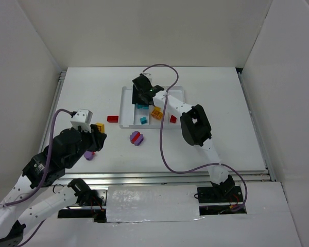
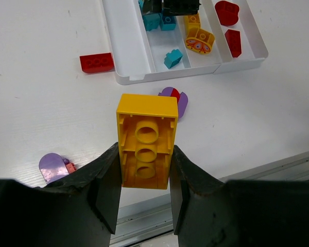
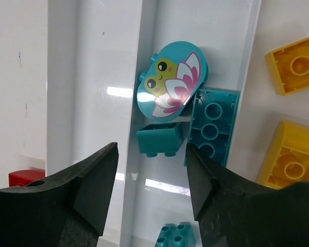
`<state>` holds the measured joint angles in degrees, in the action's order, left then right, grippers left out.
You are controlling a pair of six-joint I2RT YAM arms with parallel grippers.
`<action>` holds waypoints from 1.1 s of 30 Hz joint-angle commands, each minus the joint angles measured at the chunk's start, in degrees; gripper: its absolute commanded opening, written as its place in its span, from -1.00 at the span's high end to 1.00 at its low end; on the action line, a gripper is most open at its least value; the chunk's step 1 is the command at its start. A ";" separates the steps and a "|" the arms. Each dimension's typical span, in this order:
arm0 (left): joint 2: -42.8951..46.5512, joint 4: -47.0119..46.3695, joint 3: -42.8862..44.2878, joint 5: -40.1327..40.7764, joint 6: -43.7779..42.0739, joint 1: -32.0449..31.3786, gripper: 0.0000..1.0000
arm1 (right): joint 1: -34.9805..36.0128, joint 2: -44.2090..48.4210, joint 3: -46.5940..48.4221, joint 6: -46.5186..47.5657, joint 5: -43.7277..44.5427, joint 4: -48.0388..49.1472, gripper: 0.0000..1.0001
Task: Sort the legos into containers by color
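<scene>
The left claw [image 2: 144, 163] pinches a yellow brick [image 2: 147, 116] above the table [image 2: 41, 103], on the near side of the tray [image 2: 144, 76]. The right claw [image 3: 150, 154] hangs spread wide over teal bricks [image 3: 212, 128] in the tray's second slot.

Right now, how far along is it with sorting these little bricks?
Done: teal bricks, yellow bricks and red bricks lie in separate lanes of the tray. In hand: the left gripper clamps the held yellow brick; the right gripper hangs open over the teal lane. Left: a loose red brick, a purple piece and a purple-and-red round piece lie on the table.
</scene>
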<state>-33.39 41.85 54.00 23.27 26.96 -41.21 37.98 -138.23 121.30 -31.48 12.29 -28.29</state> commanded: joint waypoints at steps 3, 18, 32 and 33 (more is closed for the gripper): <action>-0.71 -3.08 -0.03 -1.11 -1.30 0.61 0.98 | -0.18 3.75 -3.68 0.81 -1.65 2.87 -0.24; -4.31 -17.83 -3.80 -29.92 2.92 2.10 1.00 | 4.21 50.93 -50.35 1.08 -22.21 21.79 -0.45; -6.61 -45.79 -11.10 -61.41 5.82 1.13 1.00 | 11.50 81.80 -74.18 -7.09 -49.20 42.96 -0.46; -6.26 -46.50 -11.45 -62.54 6.43 1.13 1.00 | 11.85 82.16 -75.14 -7.88 -49.47 44.02 -0.45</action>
<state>-41.76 5.04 42.89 -32.86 31.99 -40.01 48.29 -57.89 48.12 -37.56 -32.62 9.19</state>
